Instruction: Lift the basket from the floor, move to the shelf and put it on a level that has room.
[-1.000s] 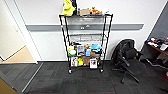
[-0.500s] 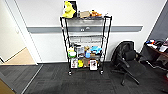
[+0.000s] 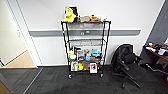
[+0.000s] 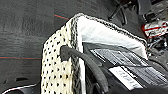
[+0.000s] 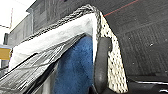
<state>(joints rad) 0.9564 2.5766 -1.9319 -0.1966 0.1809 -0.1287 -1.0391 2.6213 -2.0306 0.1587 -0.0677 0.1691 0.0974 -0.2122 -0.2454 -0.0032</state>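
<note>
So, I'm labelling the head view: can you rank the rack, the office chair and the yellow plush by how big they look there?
Largest to smallest:
1. The rack, tallest by far.
2. The chair, about half the rack's height.
3. The plush on the top tier, clearly smallest.
All stand near the same wall, so nearness hardly skews this.

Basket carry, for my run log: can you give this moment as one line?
basket: off the floor, a finger hooked over each end wall | shelf: ahead, across dark carpet | second tier: looks bare | office chair: right of shelf
</note>
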